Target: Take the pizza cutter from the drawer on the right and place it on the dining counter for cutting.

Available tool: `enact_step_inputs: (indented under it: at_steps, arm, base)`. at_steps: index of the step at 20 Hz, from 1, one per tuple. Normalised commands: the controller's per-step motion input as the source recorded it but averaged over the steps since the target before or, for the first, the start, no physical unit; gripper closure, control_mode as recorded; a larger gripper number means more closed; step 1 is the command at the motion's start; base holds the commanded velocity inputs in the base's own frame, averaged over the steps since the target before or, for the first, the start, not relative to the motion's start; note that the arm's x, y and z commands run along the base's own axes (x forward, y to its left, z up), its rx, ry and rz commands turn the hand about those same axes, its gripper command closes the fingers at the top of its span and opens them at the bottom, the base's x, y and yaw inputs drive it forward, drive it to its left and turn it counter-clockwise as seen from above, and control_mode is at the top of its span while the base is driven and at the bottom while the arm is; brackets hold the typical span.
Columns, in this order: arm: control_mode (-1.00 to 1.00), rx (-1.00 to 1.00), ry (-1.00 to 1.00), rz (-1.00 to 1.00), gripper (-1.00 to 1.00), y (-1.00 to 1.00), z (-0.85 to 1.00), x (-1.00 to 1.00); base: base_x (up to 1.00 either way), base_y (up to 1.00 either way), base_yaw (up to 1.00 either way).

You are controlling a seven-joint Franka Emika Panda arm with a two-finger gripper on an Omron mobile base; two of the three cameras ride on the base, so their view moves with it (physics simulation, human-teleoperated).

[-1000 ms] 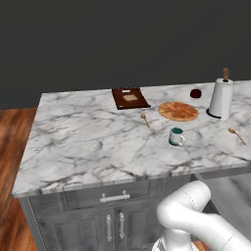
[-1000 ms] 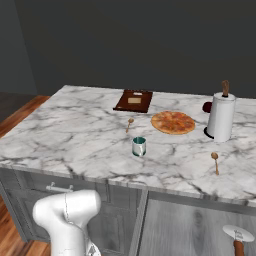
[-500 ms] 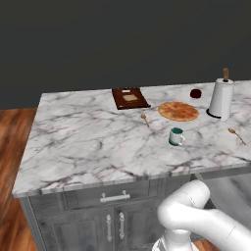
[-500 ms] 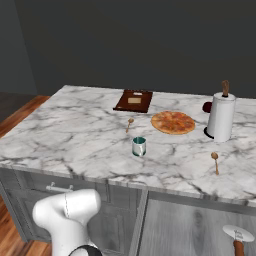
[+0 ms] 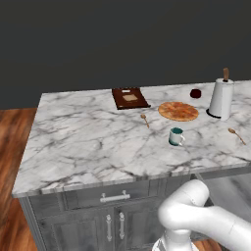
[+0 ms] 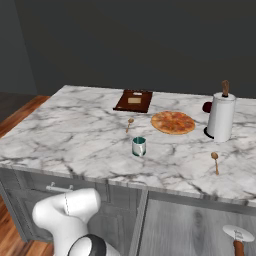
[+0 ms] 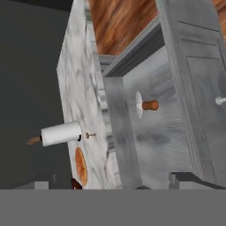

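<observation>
No writing can be read anywhere; the brown book's (image 5: 130, 98) cover label is blurred.

Dark charcoal wall (image 5: 122, 39) behind the island, flat and unlit, no windows. Reddish-brown wood plank floor (image 5: 12, 142) to the left, also seen beyond the island (image 7: 119, 22) from the hand view. Dark grey panelled cabinet doors (image 5: 88, 230) with silver handles (image 5: 115, 197). Light even, soft shadows.

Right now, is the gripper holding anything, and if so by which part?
Nothing is held. The gripper is open and empty, and the pizza cutter lies apart from it in the open drawer.
</observation>
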Motion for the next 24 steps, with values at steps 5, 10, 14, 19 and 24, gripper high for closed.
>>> enact_step_inputs:
  at_steps: [5,10,14,19,24]
  arm:
    - [-1.00,0.00,0.06,0.07,-1.00,0.14,0.13,0.62]
    - [-1.00,0.00,0.12,0.12,-1.00,0.11,0.01,0.57]
    - [-1.00,-0.04,0.16,0.12,-1.00,0.33,0.00,0.59]
    - [-1.00,-0.06,0.17,0.16,-1.00,0.49,0.00,0.58]
    - [-1.00,-0.05,0.15,0.14,-1.00,0.60,0.00,0.73]
  base:
    - [0.00,0.00,0.00]
    - [0.00,0.00,0.00]
    - [0.00,0.00,0.00]
    - [0.00,0.00,0.00]
    - [0.00,0.00,0.00]
